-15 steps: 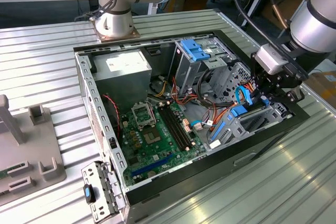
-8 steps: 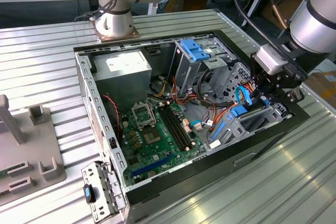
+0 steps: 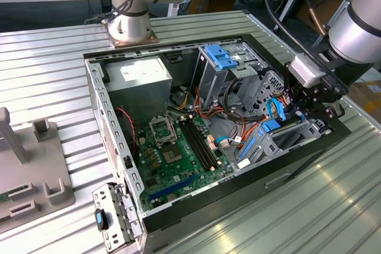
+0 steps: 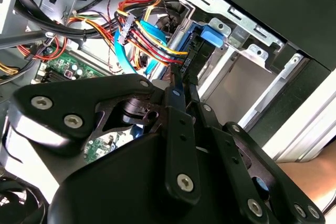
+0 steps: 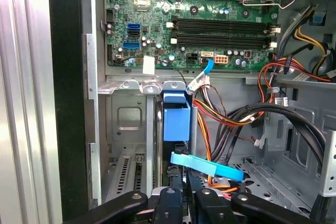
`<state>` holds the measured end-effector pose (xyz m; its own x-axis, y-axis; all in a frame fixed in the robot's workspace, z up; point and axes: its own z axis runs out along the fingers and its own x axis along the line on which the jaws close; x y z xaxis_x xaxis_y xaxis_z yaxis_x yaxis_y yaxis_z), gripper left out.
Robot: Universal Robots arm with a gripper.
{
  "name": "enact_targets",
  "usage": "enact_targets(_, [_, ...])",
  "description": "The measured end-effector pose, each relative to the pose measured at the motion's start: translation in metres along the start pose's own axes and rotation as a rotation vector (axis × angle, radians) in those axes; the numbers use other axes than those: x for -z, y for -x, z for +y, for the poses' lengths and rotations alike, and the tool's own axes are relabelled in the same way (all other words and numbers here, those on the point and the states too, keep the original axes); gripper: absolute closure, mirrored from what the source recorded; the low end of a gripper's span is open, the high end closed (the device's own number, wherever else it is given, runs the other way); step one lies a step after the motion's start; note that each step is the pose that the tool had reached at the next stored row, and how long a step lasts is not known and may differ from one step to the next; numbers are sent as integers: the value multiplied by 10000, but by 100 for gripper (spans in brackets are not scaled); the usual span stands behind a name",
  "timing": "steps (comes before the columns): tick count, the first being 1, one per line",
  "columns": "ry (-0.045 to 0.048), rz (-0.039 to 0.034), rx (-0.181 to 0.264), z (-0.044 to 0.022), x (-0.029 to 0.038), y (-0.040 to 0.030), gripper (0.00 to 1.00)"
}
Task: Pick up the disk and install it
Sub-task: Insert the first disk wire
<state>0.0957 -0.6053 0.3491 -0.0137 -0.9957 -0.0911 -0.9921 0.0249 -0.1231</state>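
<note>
The disk (image 5: 176, 119) stands on edge in the drive bay at the front corner of the open computer case (image 3: 95, 87), on the exterior view's right. Its bright blue carrier (image 4: 210, 38) shows in both wrist views, with the dark body behind it. In the exterior view the disk (image 3: 271, 126) sits low in the grey bay. My gripper (image 3: 303, 108) reaches into the case right at the disk's near end. The black fingers (image 4: 176, 95) run close together, and my gripper (image 4: 182, 80) looks shut on that end; in the first wrist view my gripper (image 5: 188, 196) lies just behind the carrier.
A flat blue cable (image 5: 207, 165) crosses just in front of the fingers, and bundled coloured wires (image 4: 152, 38) hang close by. The green motherboard (image 3: 178, 153) fills the case floor. A metal cage with a blue clip (image 3: 223, 57) and the power supply (image 3: 140, 75) stand at the back. The arm's base (image 3: 131, 28) is bolted to the ribbed table.
</note>
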Motion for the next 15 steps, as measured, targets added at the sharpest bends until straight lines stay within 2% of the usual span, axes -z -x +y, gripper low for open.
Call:
enact_targets(5, [-1,-1,-8,1,-12,-1,83])
enact_targets(6, [-26,35,-293,1,-13,-1,83])
enact_targets(8, [-28,38,-303,1,-12,2,83])
enact_targets(12, [-65,87,-705,4,-14,14,83])
enact_targets(15, [-67,90,-731,5,-14,16,83])
